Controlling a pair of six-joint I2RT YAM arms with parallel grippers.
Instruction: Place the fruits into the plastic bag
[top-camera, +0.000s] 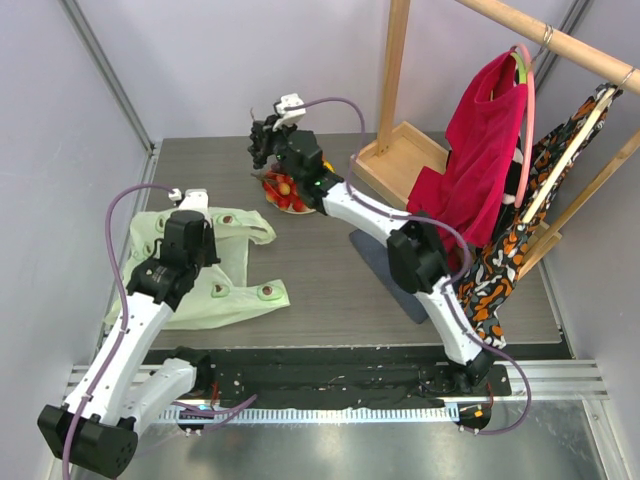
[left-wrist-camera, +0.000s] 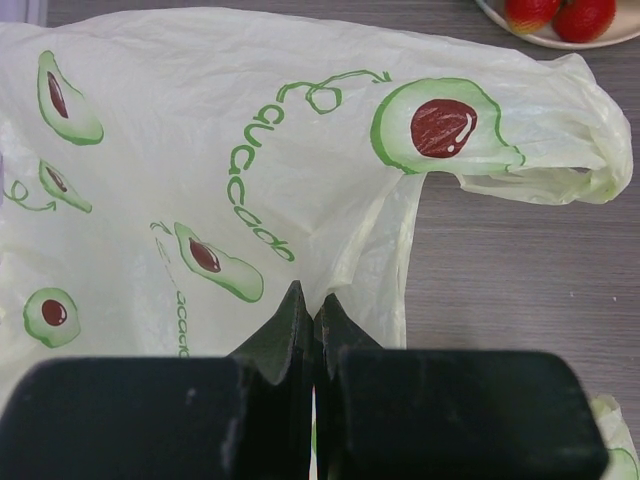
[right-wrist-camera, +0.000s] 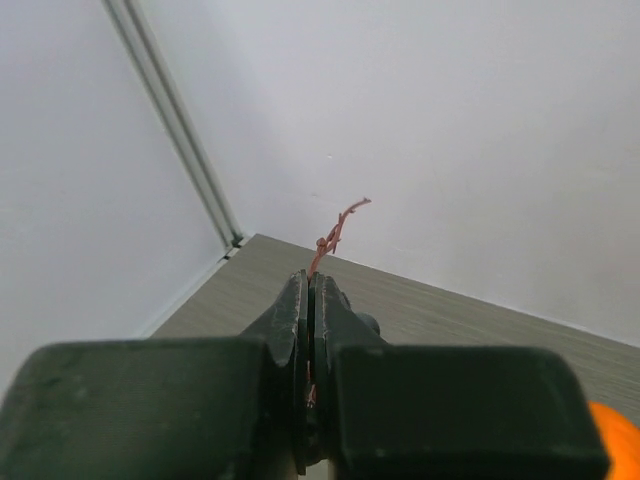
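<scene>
The pale green plastic bag (top-camera: 225, 265) with avocado prints lies on the table's left side, partly lifted. My left gripper (top-camera: 197, 222) is shut on a fold of the plastic bag (left-wrist-camera: 230, 150) near one handle loop (left-wrist-camera: 560, 165). My right gripper (top-camera: 264, 138) is raised above the back of the table and is shut on the thin reddish stem (right-wrist-camera: 335, 228) of the dark purple grape bunch (top-camera: 258, 152), which hangs below it. Below and to the right, a plate (top-camera: 272, 196) holds red strawberries (left-wrist-camera: 560, 12) and an orange (top-camera: 284, 184). The orange's edge (right-wrist-camera: 615, 440) shows in the right wrist view.
A wooden rack with a tray base (top-camera: 400, 160) stands at the back right. A red cloth (top-camera: 480, 140) and a patterned garment (top-camera: 500, 260) hang from it. A dark grey mat (top-camera: 372, 250) lies under the right arm.
</scene>
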